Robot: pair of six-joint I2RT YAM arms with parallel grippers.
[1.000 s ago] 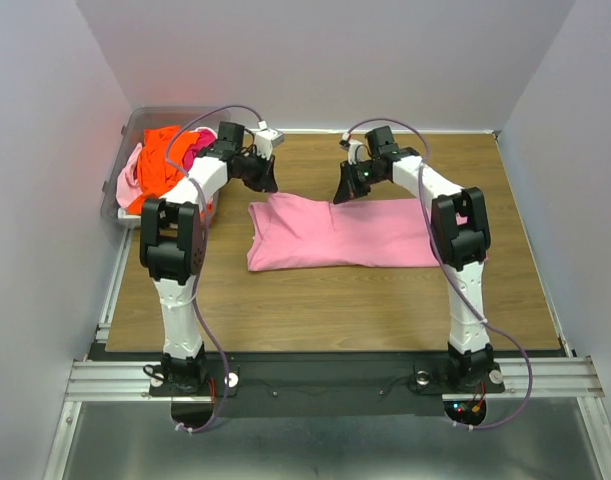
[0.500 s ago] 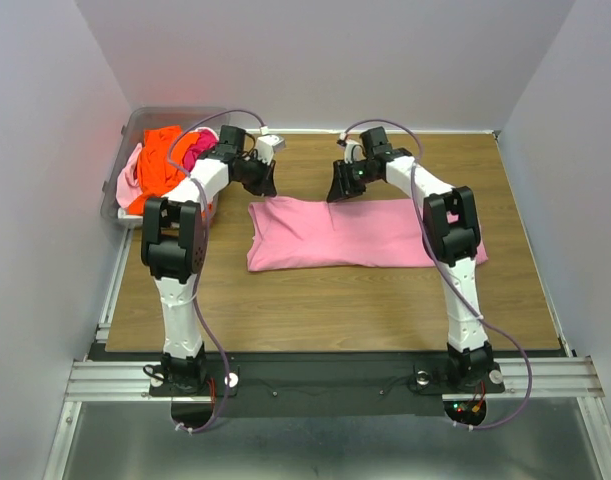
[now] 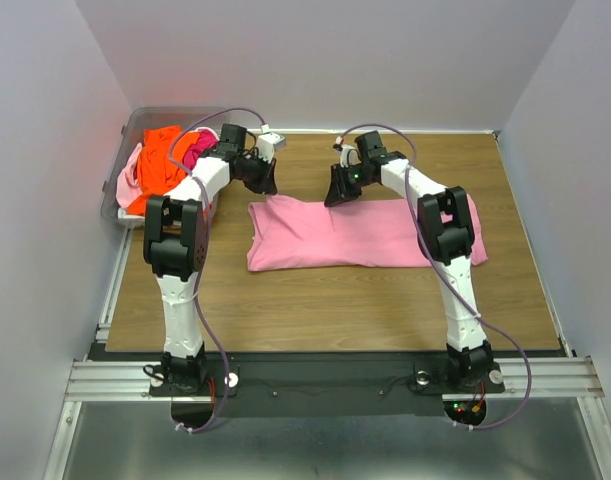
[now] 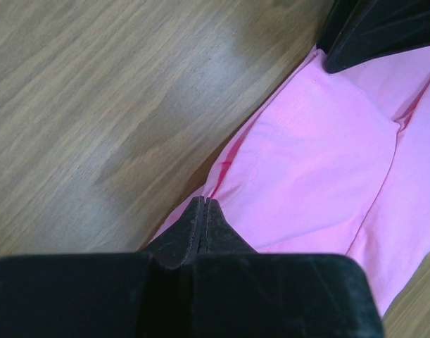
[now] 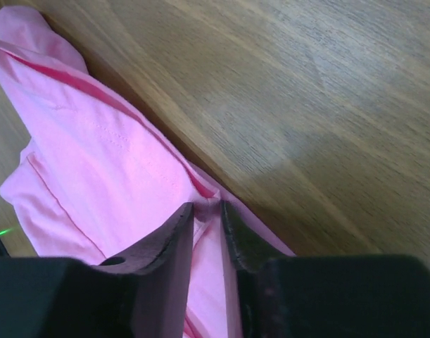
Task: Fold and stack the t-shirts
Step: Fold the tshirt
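From above, one pink shirt [image 3: 355,235] lies flat on the desk [image 3: 335,300], folded into a long strip that runs left to right. At the far left, a clear bin [image 3: 133,122] holds the other shirts [image 3: 160,155], orange and pink, in a heap. Both arms reach to the far edge of the strip. The left arm [image 3: 200,180] hangs its jaws over the far left corner. The right arm [image 3: 415,182] hangs its jaws over the far edge near the middle.

Up close by the left jaws, the two tips are pressed tight together, with no gap. They sit right at the edge of the pink shirt [image 4: 320,162], where the cloth meets the desk [image 4: 95,91]. I cannot tell if any cloth is caught between them.

Up close by the right jaws, the tips stand a little apart, with only a thin gap. The far edge of the pink shirt [image 5: 109,155] shows in that gap, next to the bare desk [image 5: 306,91]. They do not look like they are squeezing it yet.

I think the step now is picking up the far edge to fold the strip again. Next, the right jaws need to close on the hem, and both sides need a firm hold. Then both arms should lift together and carry the edge over evenly, so the shirt does not bunch up.
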